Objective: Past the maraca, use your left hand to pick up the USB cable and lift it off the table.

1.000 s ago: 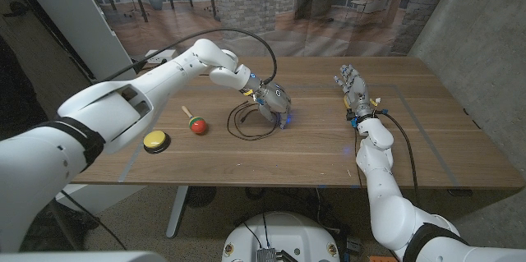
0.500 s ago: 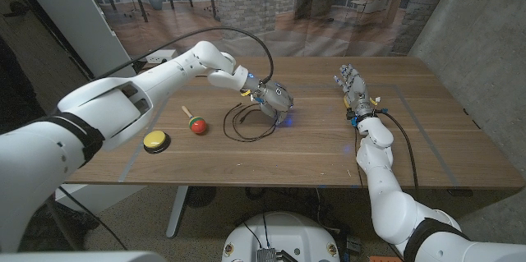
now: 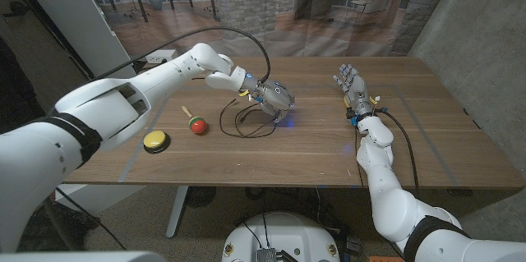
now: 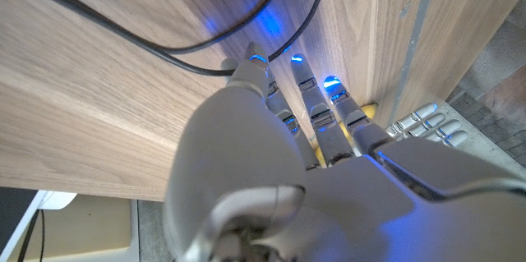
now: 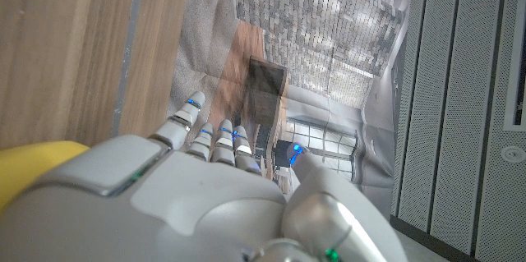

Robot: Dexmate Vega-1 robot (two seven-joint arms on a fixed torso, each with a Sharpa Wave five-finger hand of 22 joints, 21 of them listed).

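The black USB cable lies in a loose loop on the wooden table, right of the maraca, which has a red and green ball and a yellow handle. My left hand is at the loop's right end, past the maraca, and grips the cable there; that end hangs a little above the table while the rest trails on the wood. In the left wrist view the cable runs past my fingertips. My right hand is held level at the right, fingers apart and holding nothing.
A yellow button on a black base sits near the front left, close to the maraca. A thin cable runs along the table from my right wrist. Behind the table's far edge there is a backdrop printed with an office scene.
My left hand has risen slightly and drawn back with the cable's end; the loop has shifted left and changed shape. The right hand has not moved.
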